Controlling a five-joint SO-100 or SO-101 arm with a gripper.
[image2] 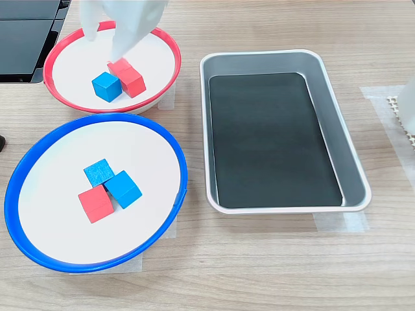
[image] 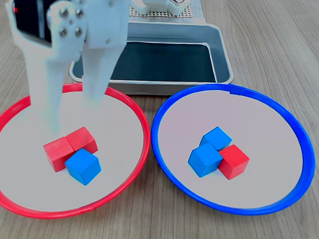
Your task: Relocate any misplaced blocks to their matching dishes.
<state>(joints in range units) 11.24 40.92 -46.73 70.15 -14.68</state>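
The red-rimmed dish (image: 129, 110) (image2: 174, 61) holds two red cubes (image: 71, 145) (image2: 131, 79) and one misplaced blue cube (image: 83, 166) (image2: 106, 86) touching them. In the blue-rimmed dish (image: 301, 141) (image2: 181, 172), two blue cubes (image: 210, 149) (image2: 111, 181) lie with one misplaced red cube (image: 233, 161) (image2: 96, 203). My white gripper (image: 74, 118) (image2: 102, 46) hangs open over the red-rimmed dish, just behind the cubes. Its two long fingers (image: 48, 93) point down and hold nothing.
A rectangular silver tray (image: 225, 61) (image2: 353, 165) with a dark floor stands behind the dishes. The arm's base (image: 159, 3) sits on a mesh pad beyond it. Black equipment (image2: 26, 32) lies at the second exterior view's top left.
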